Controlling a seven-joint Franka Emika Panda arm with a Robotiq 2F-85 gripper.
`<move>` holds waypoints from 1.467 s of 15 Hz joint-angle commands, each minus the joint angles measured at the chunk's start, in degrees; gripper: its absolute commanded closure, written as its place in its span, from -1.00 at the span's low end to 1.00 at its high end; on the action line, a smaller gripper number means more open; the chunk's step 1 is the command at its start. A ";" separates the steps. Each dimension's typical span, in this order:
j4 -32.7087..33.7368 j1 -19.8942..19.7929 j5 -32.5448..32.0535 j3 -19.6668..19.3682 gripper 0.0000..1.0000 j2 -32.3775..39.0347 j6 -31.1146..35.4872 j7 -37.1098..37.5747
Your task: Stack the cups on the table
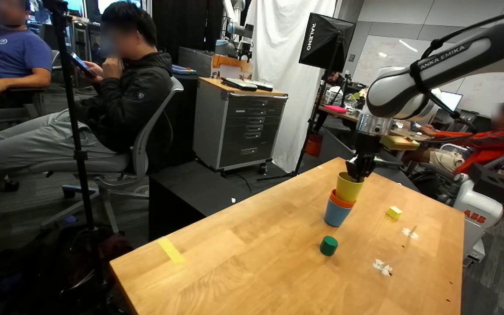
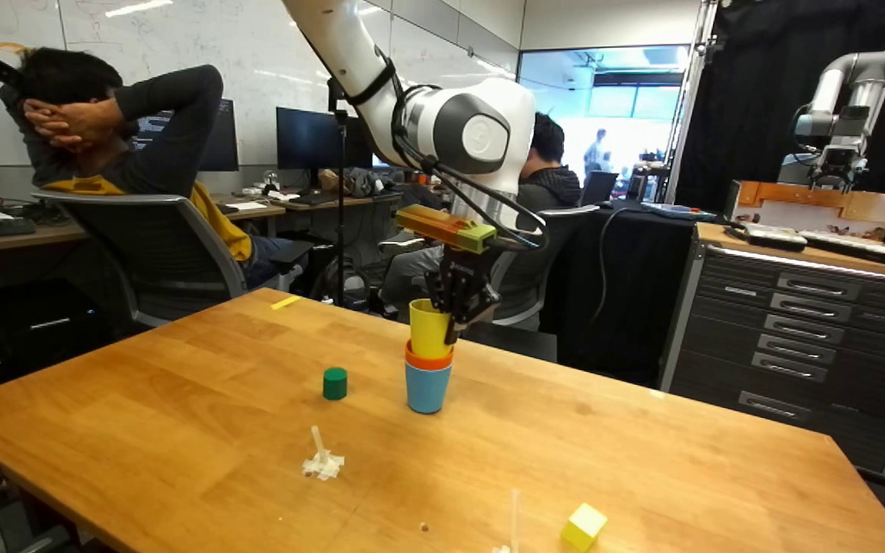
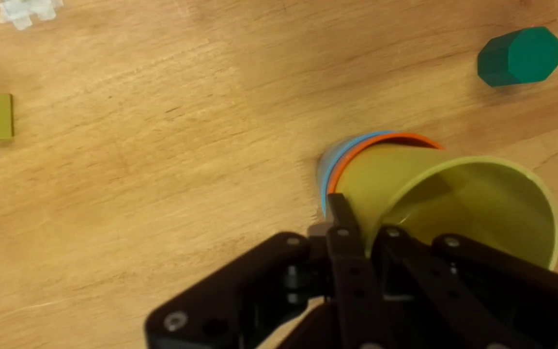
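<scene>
Held at its rim, a yellow cup (image 2: 429, 330) stands mouth up with its foot inside an orange-red cup (image 2: 429, 364), itself nested in a blue cup (image 2: 427, 389) on the wooden table (image 2: 642, 468). We see the gripper (image 3: 365, 230) pinched narrow on the yellow wall, one finger inside the mouth, one outside. What the next move turns on, we judge, is the vertical: the lower pair lies beneath the held cup, and the three long axes look roughly in line in both exterior views. The orange-red cup shows only a thin band above the blue, while much of the yellow wall stands clear, so we take this last nesting as unfinished and calling for a push straight down. The hold sits to one side of the mouth, off the axis; we reckon pressing there could tilt and wedge the cup. A green block (image 2: 335, 384) stands apart from the stack.
</scene>
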 commanded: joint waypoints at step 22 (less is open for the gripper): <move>3.44 0.44 -0.45 0.28 -0.47 2.23 -1.34 -1.98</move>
